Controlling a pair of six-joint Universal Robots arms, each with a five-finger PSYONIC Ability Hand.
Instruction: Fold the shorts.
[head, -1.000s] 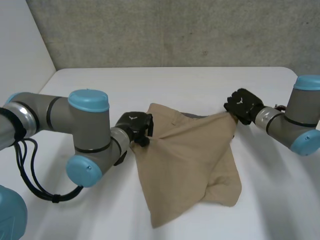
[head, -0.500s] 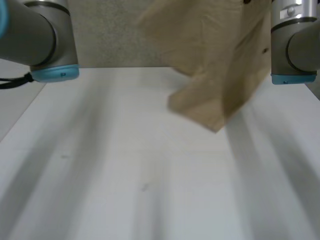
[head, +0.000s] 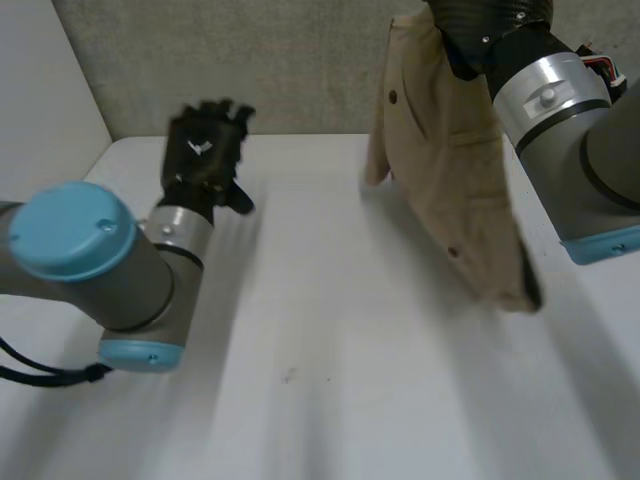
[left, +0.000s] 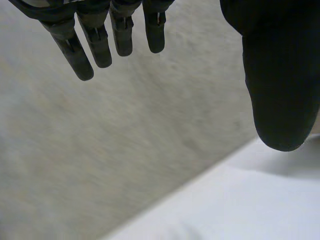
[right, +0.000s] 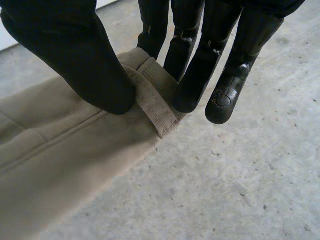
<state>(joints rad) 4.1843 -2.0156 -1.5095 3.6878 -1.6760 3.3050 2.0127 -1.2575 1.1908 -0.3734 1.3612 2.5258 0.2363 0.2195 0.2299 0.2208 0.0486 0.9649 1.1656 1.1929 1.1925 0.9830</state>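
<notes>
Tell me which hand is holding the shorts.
The right hand: it pinches an edge of the tan shorts, which hang above the table. The left hand is open and empty.

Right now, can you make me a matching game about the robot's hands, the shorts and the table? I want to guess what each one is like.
Things:
1. left hand
2. right hand
3. shorts
4. table

What it is like:
A. white
B. pinching the shorts' edge between thumb and fingers
C. open, holding nothing
D. tan, hanging down

Pairs: 1-C, 2-B, 3-D, 4-A
</notes>
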